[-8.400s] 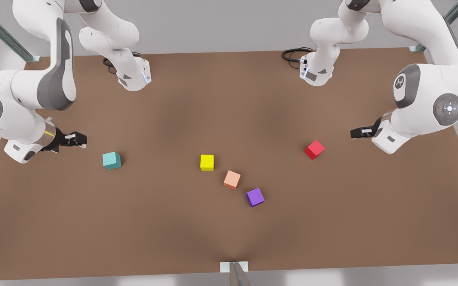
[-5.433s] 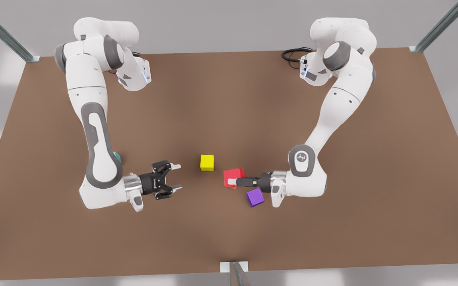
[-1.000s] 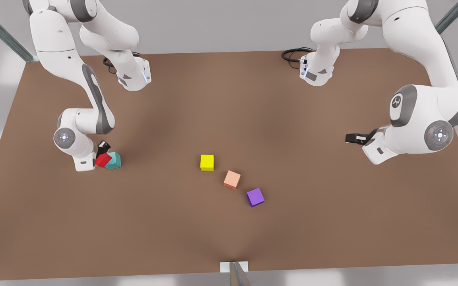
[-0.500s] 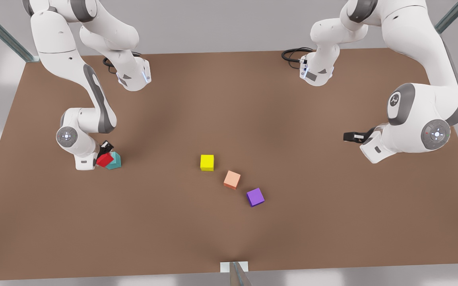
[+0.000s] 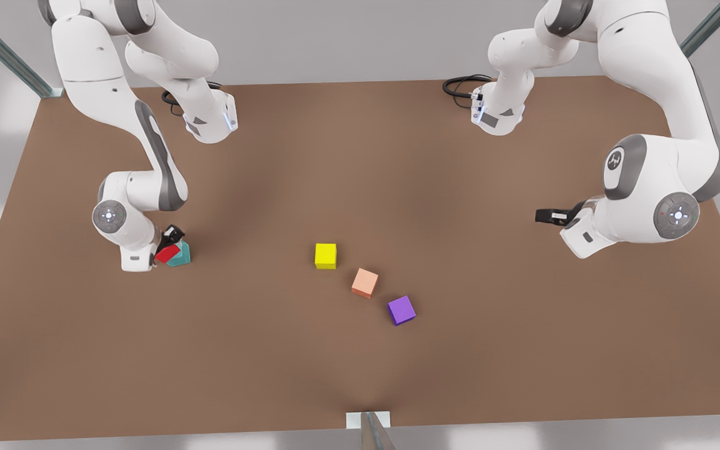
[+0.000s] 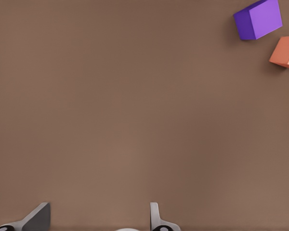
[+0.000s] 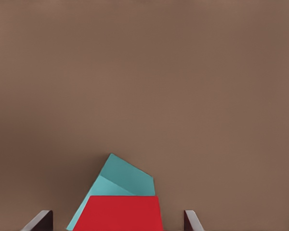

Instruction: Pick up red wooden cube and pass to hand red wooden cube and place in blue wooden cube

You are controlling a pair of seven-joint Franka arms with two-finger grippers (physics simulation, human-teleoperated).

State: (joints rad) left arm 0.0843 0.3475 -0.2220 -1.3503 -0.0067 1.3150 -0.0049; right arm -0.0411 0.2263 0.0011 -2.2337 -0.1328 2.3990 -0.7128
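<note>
Brown table [image 5: 360,162] carries 5 cubes. Right gripper [image 5: 169,245] has its fingers open around the red wooden cube [image 5: 166,253], touching the blue wooden cube [image 5: 181,255], probably for stacking. Left gripper [image 5: 542,215] waits with fingers [image 6: 156,219] apart.

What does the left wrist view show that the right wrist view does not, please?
Particular to the left wrist view: the purple cube and the salmon-orange cube lying close together on the table, far ahead of the open left gripper, which has nothing between its fingers.

Particular to the right wrist view: the red wooden cube loose between the right gripper's open fingers, with the blue wooden cube, teal in colour, just beyond and partly hidden behind it.

Shared by both: the bare brown table and a pair of fingertips at the picture's edge.
</note>
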